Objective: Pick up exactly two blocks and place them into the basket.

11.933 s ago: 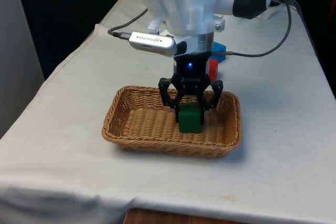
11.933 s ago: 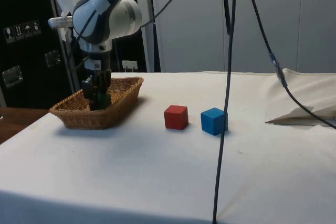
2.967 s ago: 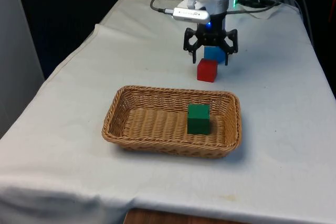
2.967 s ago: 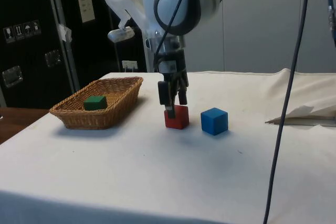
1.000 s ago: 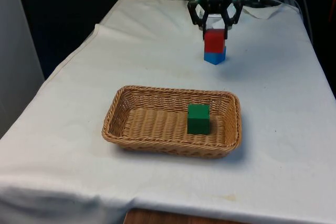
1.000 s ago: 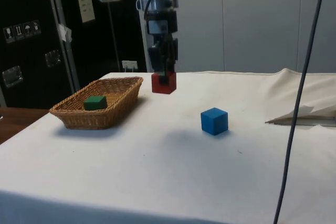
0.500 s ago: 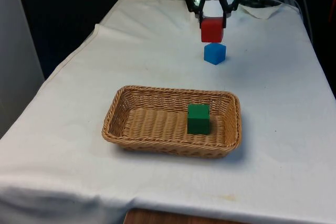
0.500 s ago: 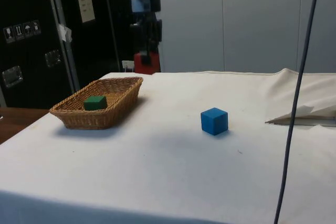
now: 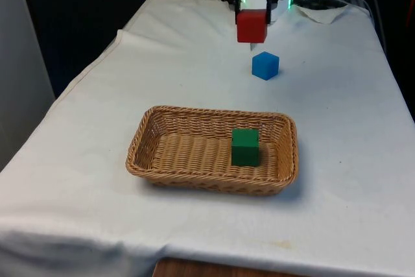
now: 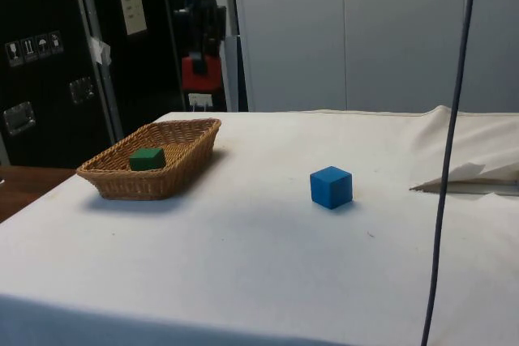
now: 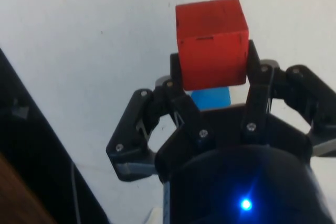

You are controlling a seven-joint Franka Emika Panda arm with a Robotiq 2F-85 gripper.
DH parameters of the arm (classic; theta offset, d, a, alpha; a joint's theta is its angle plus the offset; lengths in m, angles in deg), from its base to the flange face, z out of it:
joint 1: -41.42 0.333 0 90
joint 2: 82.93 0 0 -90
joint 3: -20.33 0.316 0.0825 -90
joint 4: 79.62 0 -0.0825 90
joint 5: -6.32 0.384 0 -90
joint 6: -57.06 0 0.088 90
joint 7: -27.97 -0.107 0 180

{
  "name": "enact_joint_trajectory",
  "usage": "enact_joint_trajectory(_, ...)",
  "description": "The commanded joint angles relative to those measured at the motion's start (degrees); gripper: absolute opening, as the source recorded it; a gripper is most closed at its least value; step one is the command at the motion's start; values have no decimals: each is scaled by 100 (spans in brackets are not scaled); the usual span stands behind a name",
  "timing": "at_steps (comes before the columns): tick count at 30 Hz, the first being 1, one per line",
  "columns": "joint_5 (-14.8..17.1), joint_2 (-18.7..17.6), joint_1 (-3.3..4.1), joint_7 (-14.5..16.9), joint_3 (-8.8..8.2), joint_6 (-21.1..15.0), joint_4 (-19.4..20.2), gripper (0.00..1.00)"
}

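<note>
Item: black two-finger gripper (image 9: 251,6), pinching small red wooden cube (image 9: 251,26) by two opposite faces; grip confirmed in wrist view, cube (image 11: 211,43) seated between the fingers (image 11: 258,82).

Position: held high above the table's middle; seen in side view (image 10: 199,73) well above the cloth.

Change: half a second back, cube lower and nearer the blue cube; now higher and shifted toward the front view's left.

Item: small blue cube (image 9: 265,65), resting on white cloth near the table's far end, untouched.

Item: oblong woven wicker basket (image 9: 160,162), near the table's front edge, containing one small green cube (image 9: 245,146).

Status: first block delivered; second in transit. Remaining: carry over basket, lower, release. Blue cube to stay put.
</note>
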Motion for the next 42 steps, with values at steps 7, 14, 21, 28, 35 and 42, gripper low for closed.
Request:
enact_joint_trajectory(7, 103, -258, -52, 120, -80, 424, -642, 2)
enact_joint_trajectory(14, 132, -527, -34, 166, -206, 670, -1220, 2)
enact_joint_trajectory(21, 275, -1037, -103, 292, -292, 974, -1914, 2)
enact_joint_trajectory(28, 453, -1536, -149, 430, -395, 911, -2326, 2)
enact_joint_trajectory(35, 670, -2057, -206, 567, -504, 877, -2773, 2)
enact_joint_trajectory(42, 894, -2567, -252, 659, -607, 882, -3249, 2)
